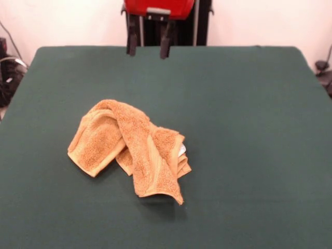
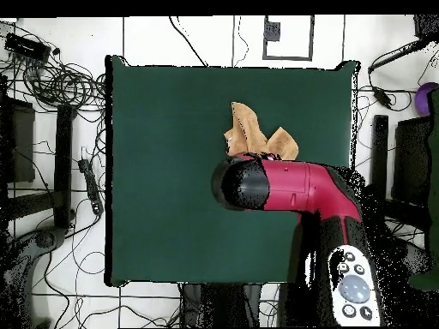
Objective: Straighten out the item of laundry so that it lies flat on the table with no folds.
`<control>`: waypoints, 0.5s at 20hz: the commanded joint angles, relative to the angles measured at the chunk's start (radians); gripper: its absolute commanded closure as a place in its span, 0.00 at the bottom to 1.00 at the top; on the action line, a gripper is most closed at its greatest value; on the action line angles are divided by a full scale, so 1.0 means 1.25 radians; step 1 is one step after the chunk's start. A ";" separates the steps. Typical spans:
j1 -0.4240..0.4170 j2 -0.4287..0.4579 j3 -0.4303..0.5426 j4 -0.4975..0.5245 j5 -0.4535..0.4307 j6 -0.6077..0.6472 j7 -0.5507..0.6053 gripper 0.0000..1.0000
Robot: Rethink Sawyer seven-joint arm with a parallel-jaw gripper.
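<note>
The golden-orange towel (image 1: 129, 148) lies crumpled and folded over itself on the green table (image 1: 249, 104), a little left of the middle. Its small white tag (image 1: 182, 150) shows at its right edge. My gripper (image 1: 149, 45) hangs high over the middle of the table, close behind the towel and above the cloth. Its two dark fingers (image 1: 132, 39) stand apart with nothing between them. In the overhead view the towel (image 2: 253, 133) lies bunched on the table (image 2: 163, 154), partly covered by my red and black arm (image 2: 291, 188), which hides the gripper.
The black pedestal (image 1: 184, 26) stands behind the table's far edge. Cables and dark equipment (image 2: 60, 94) lie on the floor round the table. Dark gear (image 1: 8, 72) sits off the table's left side.
</note>
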 commanded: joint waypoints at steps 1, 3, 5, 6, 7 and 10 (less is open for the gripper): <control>0.021 0.130 0.074 0.071 0.031 -0.096 0.129 0.00; 0.027 0.152 0.070 0.080 0.052 -0.114 0.154 0.00; 0.035 0.160 0.064 0.087 0.058 -0.154 0.169 0.00; 0.037 0.166 0.064 0.087 0.062 -0.164 0.172 0.00; 0.039 0.171 0.063 0.086 0.066 -0.175 0.174 0.00; 0.050 0.172 0.057 0.075 0.068 -0.173 0.167 0.00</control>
